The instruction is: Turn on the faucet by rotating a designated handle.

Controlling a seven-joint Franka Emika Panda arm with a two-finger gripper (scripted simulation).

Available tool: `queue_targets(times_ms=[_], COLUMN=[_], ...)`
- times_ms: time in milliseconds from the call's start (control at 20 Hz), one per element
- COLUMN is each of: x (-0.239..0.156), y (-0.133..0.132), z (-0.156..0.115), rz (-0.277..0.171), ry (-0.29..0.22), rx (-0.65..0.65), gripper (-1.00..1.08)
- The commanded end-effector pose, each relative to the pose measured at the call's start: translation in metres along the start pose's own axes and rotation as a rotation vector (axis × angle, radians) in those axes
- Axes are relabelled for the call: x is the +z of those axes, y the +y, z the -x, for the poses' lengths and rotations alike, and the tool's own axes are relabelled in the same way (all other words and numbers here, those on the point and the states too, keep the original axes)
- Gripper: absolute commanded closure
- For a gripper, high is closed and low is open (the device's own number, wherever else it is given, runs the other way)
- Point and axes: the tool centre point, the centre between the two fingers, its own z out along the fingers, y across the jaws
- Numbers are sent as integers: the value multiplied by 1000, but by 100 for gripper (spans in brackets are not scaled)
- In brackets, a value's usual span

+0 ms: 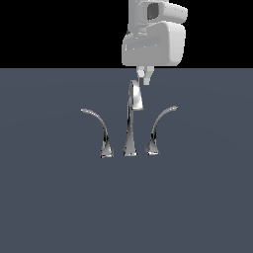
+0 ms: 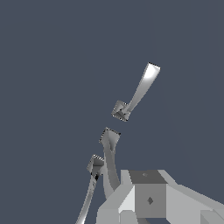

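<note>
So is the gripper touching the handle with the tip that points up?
Apart. In the exterior view the gripper hangs above the spout, with bare floor between it and the handle.

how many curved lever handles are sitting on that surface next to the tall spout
2. One lever stands on the exterior view's left of the spout, its tip drooping flat. The handle stands on the right, its tip slanting upward. None looks hidden.

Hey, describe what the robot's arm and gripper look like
The arm is glossy white with rounded, blocky shells and a dark recessed panel near the top. The gripper is small and pale grey; the wrist view shows faceted grey housing. No cables or lettering show.
</note>
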Motion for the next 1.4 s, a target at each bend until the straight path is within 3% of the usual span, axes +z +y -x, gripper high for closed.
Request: queue_targets(times_ms=[0,700,1350], x=[16,78,85], y=[-6,-14,-6], z=[-18,-96,-106], rz=[-2,-8,-9], ry=[1,4,3], rx=[77,388,430], gripper=[108,108,108])
